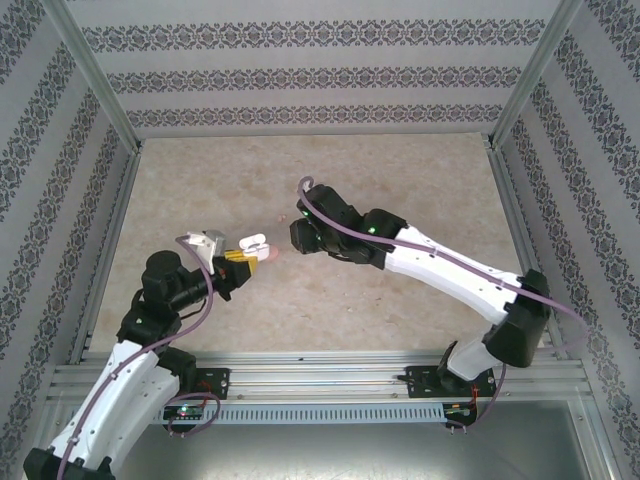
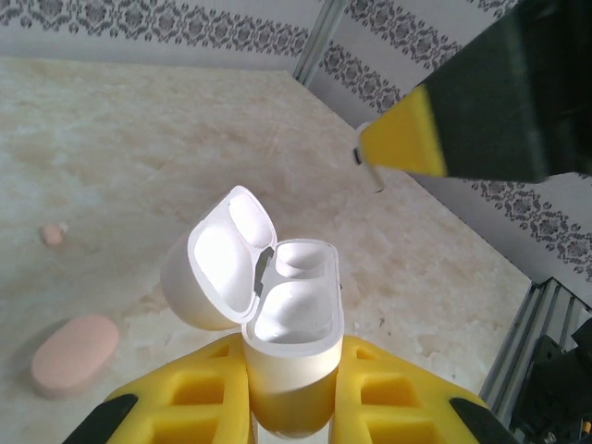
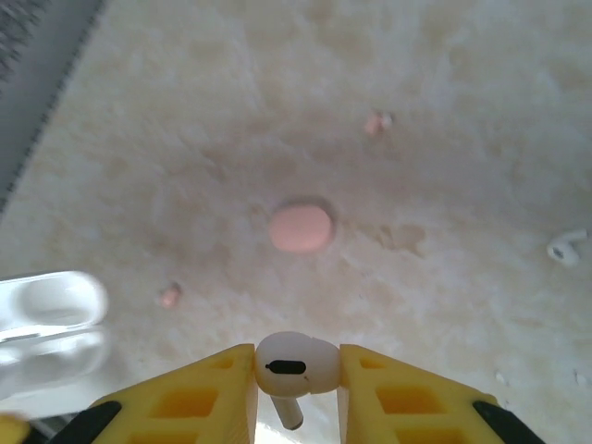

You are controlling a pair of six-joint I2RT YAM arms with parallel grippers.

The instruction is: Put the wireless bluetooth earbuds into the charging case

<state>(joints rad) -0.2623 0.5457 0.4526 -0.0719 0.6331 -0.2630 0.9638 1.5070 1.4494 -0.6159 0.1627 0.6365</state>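
Insertion step: the left pincer [image 2: 293, 365] pinches the open white plastic charging case [image 2: 291, 388]. The right pincer [image 3: 296, 384] pinches a white plastic earbud [image 3: 298, 361] near it. Next, the stem must line up with an empty well [image 2: 296, 310].

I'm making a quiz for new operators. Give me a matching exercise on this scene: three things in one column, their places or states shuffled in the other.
1. white plastic charging case
2. white stemmed plastic earbud
3. pink oval plastic case

a. lying shut on the beige tabletop
b. gripped in the right hand
c. lid open, gripped in the left hand

Pairs: 1-c, 2-b, 3-a
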